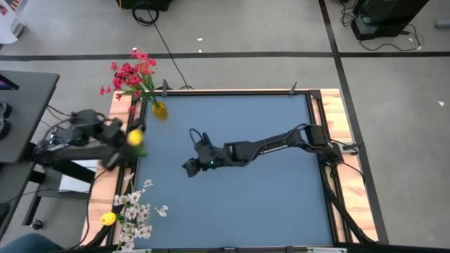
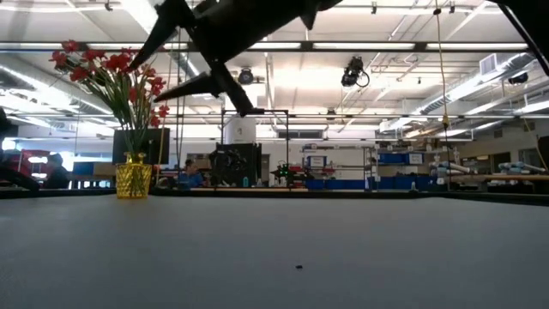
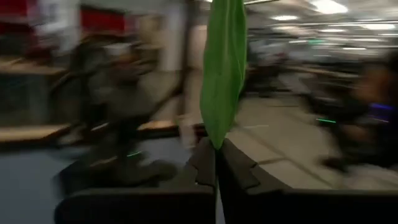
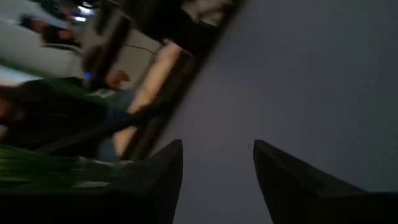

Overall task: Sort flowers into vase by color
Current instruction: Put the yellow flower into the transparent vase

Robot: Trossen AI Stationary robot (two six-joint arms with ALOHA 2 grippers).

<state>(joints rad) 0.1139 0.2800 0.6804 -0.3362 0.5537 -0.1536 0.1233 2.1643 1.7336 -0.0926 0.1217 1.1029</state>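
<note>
Red flowers stand in a small yellow vase at the table's far left; the low view shows them too, stems down in the vase. My left gripper is at the table's left edge, shut on a yellow flower whose head shows beside it. White flowers are at the near left corner, next to a small yellow thing. My right gripper hangs open over the middle of the table, nothing between its fingers. My left gripper pinches a green leaf of the yellow flower by its lower tip, between its two shut fingers. The leaf stands straight out past the fingertips. Whether a stem is also between the fingers is hidden by the fingers.
The blue table top is framed by wooden edges. A dark desk stands to the left of the table. The right arm reaches across the middle from the right edge.
</note>
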